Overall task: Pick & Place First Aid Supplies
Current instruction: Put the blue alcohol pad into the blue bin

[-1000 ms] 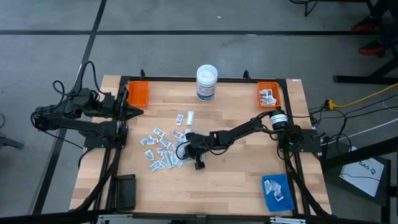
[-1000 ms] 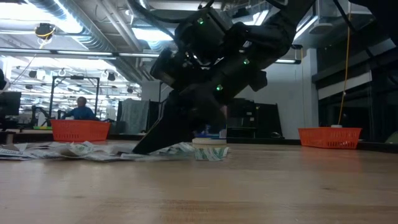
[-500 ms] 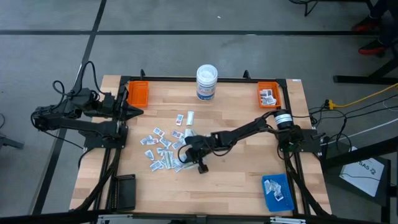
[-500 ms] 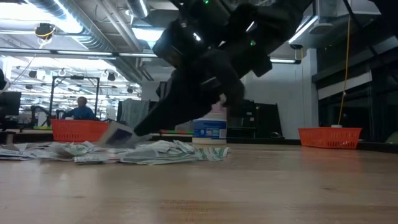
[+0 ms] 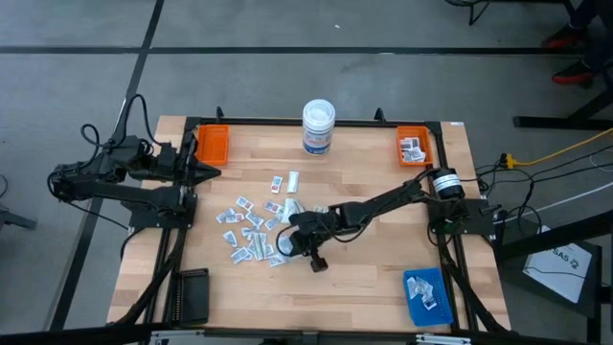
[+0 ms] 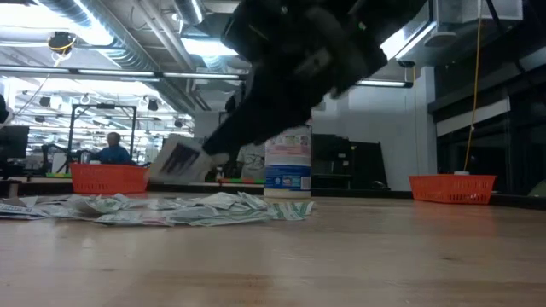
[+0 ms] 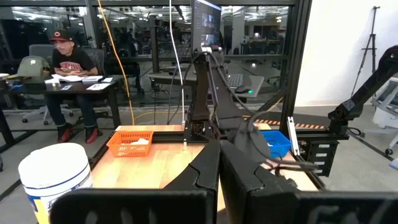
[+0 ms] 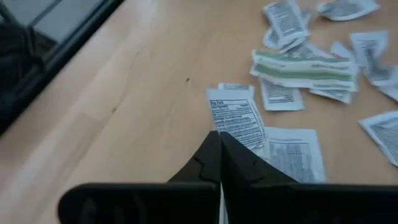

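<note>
My right gripper (image 8: 219, 144) hangs above the middle of the wooden table (image 5: 364, 273), its fingers pinched together on one white printed packet (image 8: 236, 119), lifted clear of the boards as the low view shows it (image 6: 177, 159). The other packets and pale green strips (image 5: 251, 230) lie scattered just beside it, toward my left arm. More packets sit in an orange tray (image 5: 415, 147) and a blue tray (image 5: 428, 293). My left gripper (image 7: 219, 163) waits at the table's edge near another orange tray (image 5: 213, 144), fingers together and empty.
</note>
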`<control>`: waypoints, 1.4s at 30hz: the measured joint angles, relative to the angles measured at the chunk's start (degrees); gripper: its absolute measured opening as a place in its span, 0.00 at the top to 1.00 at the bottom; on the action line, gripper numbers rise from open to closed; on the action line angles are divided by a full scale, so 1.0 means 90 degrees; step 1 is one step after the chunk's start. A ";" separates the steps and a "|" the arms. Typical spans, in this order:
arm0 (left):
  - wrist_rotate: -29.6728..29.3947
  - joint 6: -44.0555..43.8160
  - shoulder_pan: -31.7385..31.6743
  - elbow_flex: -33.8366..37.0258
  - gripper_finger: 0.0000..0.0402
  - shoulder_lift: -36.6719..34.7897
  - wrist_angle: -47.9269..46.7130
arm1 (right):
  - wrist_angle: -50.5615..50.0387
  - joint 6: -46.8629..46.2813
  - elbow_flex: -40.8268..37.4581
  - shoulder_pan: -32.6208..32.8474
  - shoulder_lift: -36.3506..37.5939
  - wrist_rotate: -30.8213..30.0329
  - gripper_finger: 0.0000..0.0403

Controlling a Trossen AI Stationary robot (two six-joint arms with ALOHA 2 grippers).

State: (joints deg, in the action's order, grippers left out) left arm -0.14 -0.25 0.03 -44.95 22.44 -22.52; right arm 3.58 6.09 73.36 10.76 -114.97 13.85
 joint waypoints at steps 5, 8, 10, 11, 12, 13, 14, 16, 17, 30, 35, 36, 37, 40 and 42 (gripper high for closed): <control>-0.0002 0.0000 0.0000 0.0000 0.99 0.0002 0.0000 | -0.0639 -0.0757 0.0002 -0.0005 0.0449 0.0192 1.00; -0.0002 0.0000 -0.0001 0.0000 0.99 0.0000 0.0000 | -0.1005 -0.1238 0.0002 0.0021 0.0691 0.0306 1.00; -0.0002 0.0000 -0.0001 0.0000 0.99 0.0001 0.0000 | -0.1137 -0.1532 0.0002 0.0053 0.0837 0.0309 1.00; -0.0001 0.0000 0.0000 0.0000 0.99 0.0000 0.0000 | -0.1234 -0.1664 0.0002 0.0076 0.0904 0.0308 1.00; -0.0002 0.0000 0.0000 0.0000 0.99 0.0002 0.0000 | -0.1333 -0.1780 0.0002 0.0095 0.0962 0.0299 1.00; -0.0002 0.0000 -0.0002 0.0001 0.99 0.0000 0.0000 | -0.1444 -0.1889 0.0002 0.0121 0.1034 0.0252 1.00; 0.0000 0.0000 -0.0002 0.0000 0.99 0.0000 0.0000 | -0.1605 -0.1990 0.0002 0.0149 0.1116 0.0156 1.00; 0.0000 0.0000 -0.0002 0.0000 0.99 0.0000 0.0000 | -0.1853 -0.2172 0.0002 0.0227 0.1281 -0.0052 1.00; -0.0002 0.0001 0.0000 0.0000 0.99 0.0001 0.0000 | -0.2022 -0.2255 0.0002 0.0282 0.1369 -0.0167 1.00; -0.0002 0.0002 0.0000 0.0000 0.99 0.0002 0.0000 | -0.3769 -0.3718 0.0002 0.1207 0.2364 -0.0413 1.00; -0.0001 0.0001 0.0000 0.0000 0.99 0.0000 0.0000 | -0.4505 -0.4378 0.0002 0.1542 0.2614 -0.0389 1.00; 0.0000 0.0000 -0.0002 0.0000 0.99 0.0002 0.0000 | -0.4652 -0.4520 0.0002 0.1610 0.2652 -0.0360 1.00; -0.0002 0.0001 -0.0001 0.0000 0.99 0.0002 0.0000 | -0.4814 -0.4672 0.0002 0.1688 0.2681 -0.0351 1.00; -0.0002 0.0000 0.0000 0.0000 0.99 0.0002 0.0000 | -0.5220 -0.5168 0.0002 0.1899 0.2757 -0.0199 1.00; -0.0001 0.0000 -0.0002 0.0001 0.99 0.0000 0.0001 | -0.5477 -0.5476 0.0002 0.2045 0.2800 -0.0046 1.00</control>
State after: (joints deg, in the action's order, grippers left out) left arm -0.15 -0.25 0.02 -44.94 22.44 -22.52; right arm -45.72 -43.19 73.38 29.17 -89.77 13.44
